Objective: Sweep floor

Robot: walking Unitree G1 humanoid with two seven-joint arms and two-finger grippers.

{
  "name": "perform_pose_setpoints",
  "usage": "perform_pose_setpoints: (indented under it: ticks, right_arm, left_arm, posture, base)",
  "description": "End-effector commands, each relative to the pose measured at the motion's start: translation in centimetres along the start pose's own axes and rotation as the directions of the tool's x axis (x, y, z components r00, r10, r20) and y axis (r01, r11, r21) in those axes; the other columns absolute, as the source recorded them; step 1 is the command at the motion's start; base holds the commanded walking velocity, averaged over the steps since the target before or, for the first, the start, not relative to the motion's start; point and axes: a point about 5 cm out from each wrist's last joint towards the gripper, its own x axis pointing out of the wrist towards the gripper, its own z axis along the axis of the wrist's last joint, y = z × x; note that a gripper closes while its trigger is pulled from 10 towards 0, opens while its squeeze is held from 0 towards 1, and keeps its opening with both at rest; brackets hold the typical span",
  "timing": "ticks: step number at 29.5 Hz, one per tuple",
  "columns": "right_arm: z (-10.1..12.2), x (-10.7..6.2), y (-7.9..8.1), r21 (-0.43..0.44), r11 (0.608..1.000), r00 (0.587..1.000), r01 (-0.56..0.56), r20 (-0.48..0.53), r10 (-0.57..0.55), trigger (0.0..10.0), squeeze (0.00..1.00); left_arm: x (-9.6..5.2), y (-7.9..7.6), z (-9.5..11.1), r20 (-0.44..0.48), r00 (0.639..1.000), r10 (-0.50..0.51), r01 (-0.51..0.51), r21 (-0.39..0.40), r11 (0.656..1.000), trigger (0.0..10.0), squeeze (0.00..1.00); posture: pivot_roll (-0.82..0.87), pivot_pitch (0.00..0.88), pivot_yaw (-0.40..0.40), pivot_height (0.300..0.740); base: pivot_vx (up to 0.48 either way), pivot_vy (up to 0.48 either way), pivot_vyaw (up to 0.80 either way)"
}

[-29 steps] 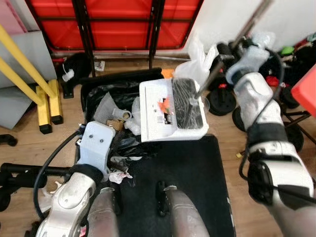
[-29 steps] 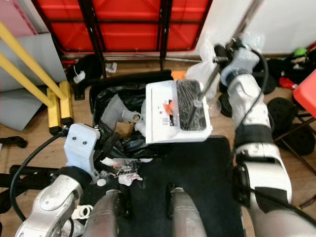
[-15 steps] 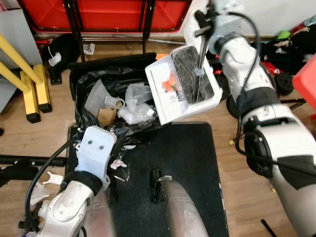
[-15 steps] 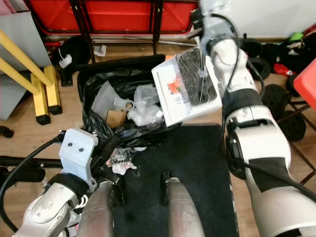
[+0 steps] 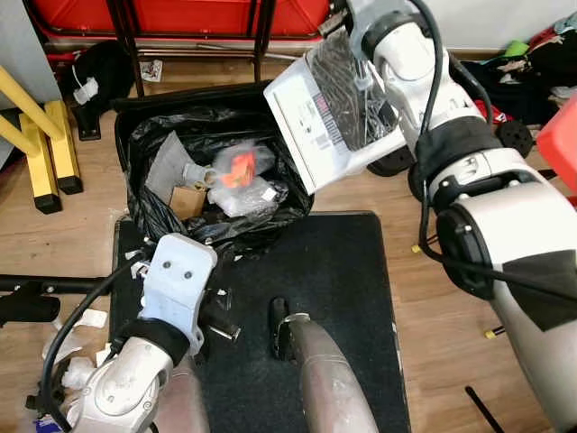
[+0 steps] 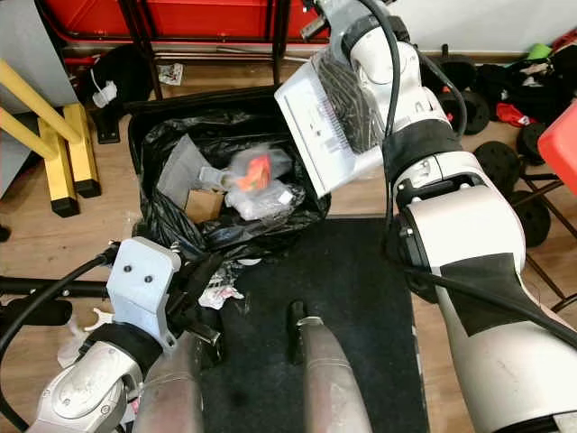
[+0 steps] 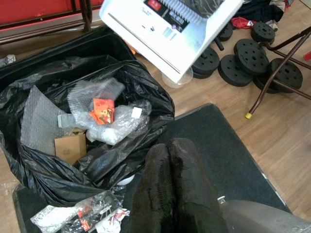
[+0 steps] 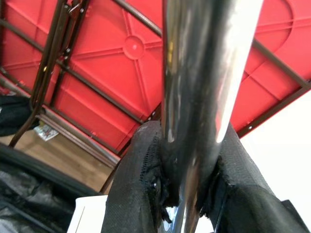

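Note:
My right gripper [image 8: 187,160] is shut on the shiny metal handle [image 8: 204,73] of a white dustpan [image 5: 334,99]. The pan is tipped steeply over an open black trash bag [image 5: 149,212], its lip above the bag's right rim. In the bag lie bubble wrap, a piece of cardboard and an orange wrapper [image 5: 237,167]. My left gripper [image 7: 170,179] hangs low by the bag's front edge, shut with nothing between its fingers. Scraps of litter [image 6: 216,293] lie on the floor beside it.
A black mat [image 5: 334,271] lies in front of the bag under my legs. Black weight plates [image 7: 252,53] and a folding chair's leg [image 7: 274,73] lie to the right. A yellow stand [image 5: 36,135] is on the left, and a red folded table [image 6: 207,18] leans behind the bag.
The right arm has lifted and tilted the dustpan further over the bag. The orange wrapper and other trash have slid off the pan into the bag. The camera has shifted.

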Motion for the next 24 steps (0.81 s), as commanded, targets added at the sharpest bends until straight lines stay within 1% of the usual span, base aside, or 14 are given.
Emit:
perform_pose_setpoints:
  ticks: [1, 4, 5, 7, 10, 11, 12, 13, 14, 15, 18, 19, 20, 24]
  right_arm:
    - [1.5, 0.3, -1.0, -0.021, 0.998, 0.995, 0.062, 0.074, -0.061, 10.0, 0.0]
    - [1.5, 0.3, -1.1, -0.027, 0.997, 0.995, 0.073, 0.076, -0.071, 10.0, 0.0]
    - [1.4, 0.3, -1.1, -0.013, 0.997, 0.994, 0.079, 0.074, -0.078, 10.0, 0.0]
    - [0.9, 0.1, -1.1, 0.059, 0.996, 0.995, 0.073, 0.065, -0.077, 10.0, 0.0]
    - [0.6, 0.0, -1.1, 0.099, 0.993, 0.995, 0.068, 0.06, -0.074, 10.0, 0.0]
    - [0.3, -0.2, -1.1, 0.14, 0.988, 0.996, 0.061, 0.058, -0.07, 10.0, 0.0]
    - [-0.7, -0.7, -1.0, 0.289, 0.957, 0.997, 0.034, 0.061, -0.054, 10.0, 0.0]
    - [-0.7, -0.7, -1.0, 0.289, 0.957, 0.997, 0.034, 0.061, -0.054, 10.0, 0.0]
    - [-1.0, -0.9, -1.0, 0.338, 0.941, 0.996, 0.023, 0.069, -0.049, 10.0, 0.0]
    - [-1.0, -0.9, -1.0, 0.338, 0.941, 0.996, 0.023, 0.069, -0.049, 10.0, 0.0]
    - [-2.3, -2.0, -0.7, 0.416, 0.909, 0.995, -0.001, 0.092, -0.041, 10.0, 0.0]
    - [-2.3, -2.0, -0.7, 0.416, 0.909, 0.995, -0.001, 0.092, -0.041, 10.0, 0.0]
    - [-2.8, -2.5, -0.5, 0.439, 0.898, 0.994, -0.016, 0.103, -0.033, 10.0, 0.0]
    - [-4.3, -4.4, -0.1, 0.457, 0.889, 0.994, -0.032, 0.108, -0.02, 10.0, 0.0]
  left_arm:
    - [-0.4, -0.4, -0.2, -0.022, 1.0, 0.008, -0.008, -0.008, 1.0, 10.0, 0.0]
    - [-0.4, -0.4, -0.1, -0.024, 1.0, 0.008, -0.008, -0.008, 1.0, 10.0, 0.0]
    - [-0.4, -0.4, -0.1, -0.025, 1.0, 0.008, -0.008, -0.008, 1.0, 10.0, 0.0]
    - [-0.2, -0.4, -0.2, -0.027, 1.0, 0.009, -0.009, -0.007, 1.0, 10.0, 0.0]
    - [-0.1, -0.4, -0.2, -0.028, 1.0, 0.009, -0.01, -0.007, 1.0, 10.0, 0.0]
    - [-0.1, -0.4, -0.3, -0.029, 1.0, 0.01, -0.01, -0.007, 1.0, 10.0, 0.0]
    - [0.3, -0.3, -0.5, -0.032, 0.999, 0.009, -0.009, -0.016, 1.0, 10.0, 0.0]
    - [0.3, -0.3, -0.5, -0.032, 0.999, 0.009, -0.009, -0.016, 1.0, 10.0, 0.0]
    - [0.4, -0.3, -0.5, -0.033, 0.999, 0.006, -0.007, -0.02, 1.0, 10.0, 0.0]
    - [0.4, -0.3, -0.5, -0.033, 0.999, 0.006, -0.007, -0.02, 1.0, 10.0, 0.0]
    - [1.2, 0.0, -0.9, -0.046, 0.999, 0.004, -0.004, -0.002, 1.0, 10.0, 0.0]
    - [1.2, 0.0, -0.9, -0.046, 0.999, 0.004, -0.004, -0.002, 1.0, 10.0, 0.0]
    - [1.4, 0.2, -1.0, -0.046, 0.999, 0.014, -0.014, -0.004, 1.0, 10.0, 0.0]
    - [2.0, 0.6, -1.3, -0.044, 0.999, 0.027, -0.027, -0.008, 1.0, 10.0, 0.0]
  posture:
    - [-0.08, 0.513, -0.254, 0.74]
    - [-0.08, 0.513, -0.254, 0.74]
    - [-0.08, 0.51, -0.253, 0.74]
    - [-0.08, 0.501, -0.252, 0.74]
    - [-0.08, 0.495, -0.252, 0.74]
    - [-0.08, 0.492, -0.251, 0.74]
    - [-0.08, 0.47, -0.244, 0.74]
    - [-0.08, 0.47, -0.244, 0.74]
    - [-0.08, 0.47, -0.244, 0.74]
    - [-0.08, 0.47, -0.244, 0.74]
    - [-0.08, 0.426, -0.231, 0.74]
    - [-0.08, 0.426, -0.231, 0.74]
    - [-0.08, 0.421, -0.23, 0.74]
    - [-0.08, 0.382, -0.224, 0.74]
  base:
    - [0.0, 0.0, 0.0]
    - [0.0, 0.0, 0.0]
    - [0.0, 0.0, 0.0]
    - [0.0, 0.0, 0.0]
    - [0.0, 0.0, 0.0]
    - [0.0, 0.0, 0.0]
    - [0.0, 0.0, 0.0]
    - [0.0, 0.0, 0.0]
    - [0.0, 0.0, 0.0]
    - [0.0, 0.0, 0.0]
    - [0.0, 0.0, 0.0]
    - [0.0, 0.0, 0.0]
    - [0.0, 0.0, 0.0]
    - [0.0, 0.0, 0.0]
